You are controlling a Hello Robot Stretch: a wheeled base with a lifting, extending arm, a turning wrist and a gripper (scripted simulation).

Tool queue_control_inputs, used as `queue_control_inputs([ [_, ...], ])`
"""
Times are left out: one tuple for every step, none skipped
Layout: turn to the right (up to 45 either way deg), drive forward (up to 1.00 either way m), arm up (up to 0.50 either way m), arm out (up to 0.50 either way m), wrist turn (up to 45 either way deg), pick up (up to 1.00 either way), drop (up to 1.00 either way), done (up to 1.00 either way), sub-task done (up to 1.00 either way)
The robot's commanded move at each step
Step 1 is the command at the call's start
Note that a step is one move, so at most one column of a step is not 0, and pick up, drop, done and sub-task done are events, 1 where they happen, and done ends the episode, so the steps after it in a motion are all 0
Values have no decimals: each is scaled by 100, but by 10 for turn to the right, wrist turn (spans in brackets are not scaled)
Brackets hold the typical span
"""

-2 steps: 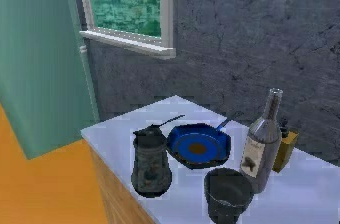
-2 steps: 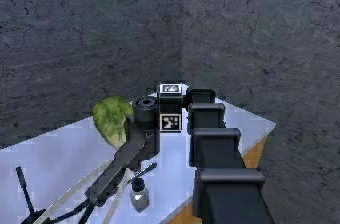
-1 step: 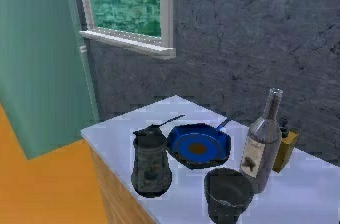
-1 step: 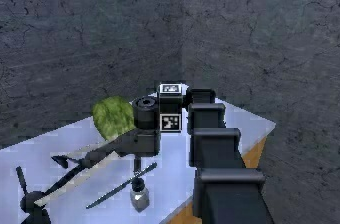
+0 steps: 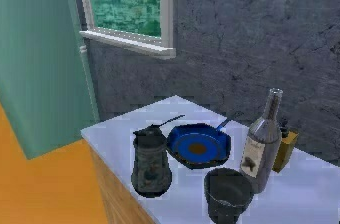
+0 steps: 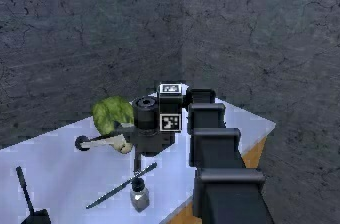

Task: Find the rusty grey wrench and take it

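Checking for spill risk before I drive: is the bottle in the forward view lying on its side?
No, the bottle stands upright on the counter beside the blue pan.

The countertop point(image 6: 38, 165) under the fingers point(image 6: 138, 138) is showing a smooth, matt finish. Left of the fingers, a dull grey metallic bar point(image 6: 96, 143) is lying beside a rough, leafy green lump point(image 6: 108, 115). Beyond them, the wall point(image 6: 78, 50) is presenting coarse stone.

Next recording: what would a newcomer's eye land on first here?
In the arm side view the dark arm reaches across a pale table, ending by a green leafy lump and a grey tool. In the forward view a blue pan sits between a dark jug and a tall bottle.
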Motion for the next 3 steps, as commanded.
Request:
queue_control_inputs([
  [0, 0, 0, 0, 210, 0, 0, 0, 0],
  [0, 0, -16, 0, 0, 0, 0, 0, 0],
  [0, 0, 0, 0, 0, 100, 0, 0, 0],
])
